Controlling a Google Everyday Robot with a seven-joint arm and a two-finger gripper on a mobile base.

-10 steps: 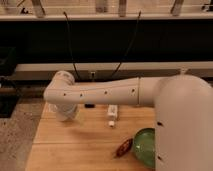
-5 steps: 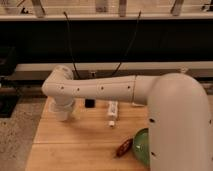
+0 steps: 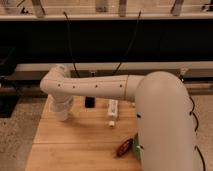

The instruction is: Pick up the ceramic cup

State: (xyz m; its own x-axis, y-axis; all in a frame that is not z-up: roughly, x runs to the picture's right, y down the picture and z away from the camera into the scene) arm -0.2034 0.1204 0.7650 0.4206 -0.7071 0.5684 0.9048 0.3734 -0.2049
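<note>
Our end effector (image 3: 62, 102) is hanging well above the left rear of the table (image 3: 75, 145), right above the white shape we are taking for the ceramic cup (image 3: 62, 115). We cannot tell whether it is open or closed. The cup is seemingly not lifted yet.

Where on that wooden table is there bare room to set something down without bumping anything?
The widest bare patch of the table is its front left, in front of the gripper and left of the reddish-brown object. The back is crowded: the gripper, a small dark object and a white bottle stand in a row. The arm covers the right side.
</note>
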